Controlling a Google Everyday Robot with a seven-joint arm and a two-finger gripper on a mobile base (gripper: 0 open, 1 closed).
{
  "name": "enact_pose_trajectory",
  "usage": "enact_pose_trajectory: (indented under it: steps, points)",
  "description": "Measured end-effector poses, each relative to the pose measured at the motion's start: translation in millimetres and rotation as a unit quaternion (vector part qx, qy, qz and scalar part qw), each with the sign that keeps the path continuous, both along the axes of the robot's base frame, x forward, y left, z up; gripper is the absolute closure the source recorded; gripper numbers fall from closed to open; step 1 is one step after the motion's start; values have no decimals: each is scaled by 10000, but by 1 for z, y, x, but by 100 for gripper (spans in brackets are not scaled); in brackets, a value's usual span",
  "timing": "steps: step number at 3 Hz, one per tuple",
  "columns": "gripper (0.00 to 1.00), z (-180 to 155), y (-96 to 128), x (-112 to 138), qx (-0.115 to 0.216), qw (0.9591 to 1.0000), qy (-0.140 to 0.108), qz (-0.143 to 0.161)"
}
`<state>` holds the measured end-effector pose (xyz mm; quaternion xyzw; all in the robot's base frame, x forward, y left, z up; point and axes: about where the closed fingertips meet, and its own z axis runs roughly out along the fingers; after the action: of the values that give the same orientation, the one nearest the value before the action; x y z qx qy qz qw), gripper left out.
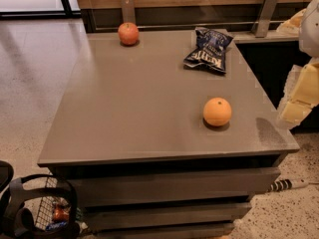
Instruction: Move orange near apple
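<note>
Orange (217,112) sits on the grey counter (124,108), front-right part of the top, near the front edge and not far from the right edge. Nothing touches it; a small shadow lies under it.

Apple (128,33) at the far back of the same counter, left of centre, close to the rear edge. Well apart from the orange, diagonally across the top.

Dark blue crinkled chip bag (209,49) lies flat at back right, between the two fruits in depth but nearer the orange's side. It touches neither fruit.

Gripper (296,106) at the right margin, pale yellow-white, off the counter's right edge and beside the orange at about its depth, clearly apart from it. It holds nothing that I can see; whether it is spread or closed, cannot tell. Part of the white arm (311,29) shows above it, cut by the frame.

Two metal brackets (265,11) stand against the wood-panelled wall behind the counter. On the speckled floor: a wire basket with black handles (45,208) at lower left, and a striped cable end (289,184) at lower right
</note>
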<state>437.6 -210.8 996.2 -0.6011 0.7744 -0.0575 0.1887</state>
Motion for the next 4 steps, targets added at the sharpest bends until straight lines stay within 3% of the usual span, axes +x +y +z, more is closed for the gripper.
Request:
enact_pose_trajectory:
  steps: [2, 3, 4]
  points:
    - [0, 0, 0, 2, 89, 10000, -42, -7]
    - [0, -9, -2, 11, 499, 9987, -115, -5]
    - [0, -29, -1, 19, 1118, 9935, -223, 33]
